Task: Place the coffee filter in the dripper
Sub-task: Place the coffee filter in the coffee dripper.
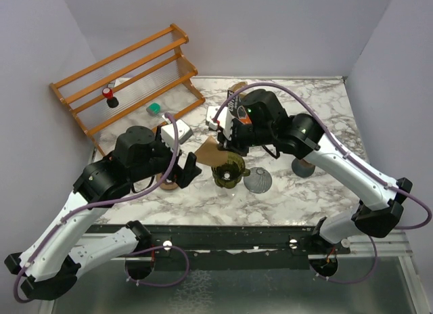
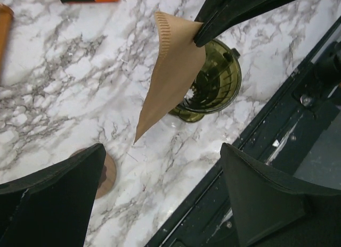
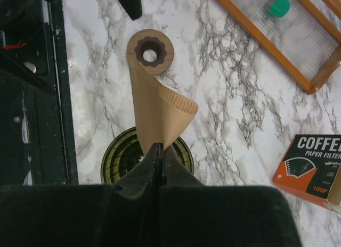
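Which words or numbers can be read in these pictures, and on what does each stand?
"COFFE", cut off at the picture's edge: orange and black box, right wrist view.
"PAPER FILTER": same box.
"100P": same box.
White lettering on the same box, top view: too blurred to read.

A brown paper coffee filter (image 3: 157, 111), a flat-folded cone with a crimped seam along one edge, hangs in the air, pinched at one corner by the closed right gripper (image 3: 161, 151). Its pointed tip slants away to one side. Just below the held corner, a dark olive, see-through, ribbed dripper (image 3: 118, 156) stands upright near the middle of the marble table (image 1: 318, 111), toward the near edge.
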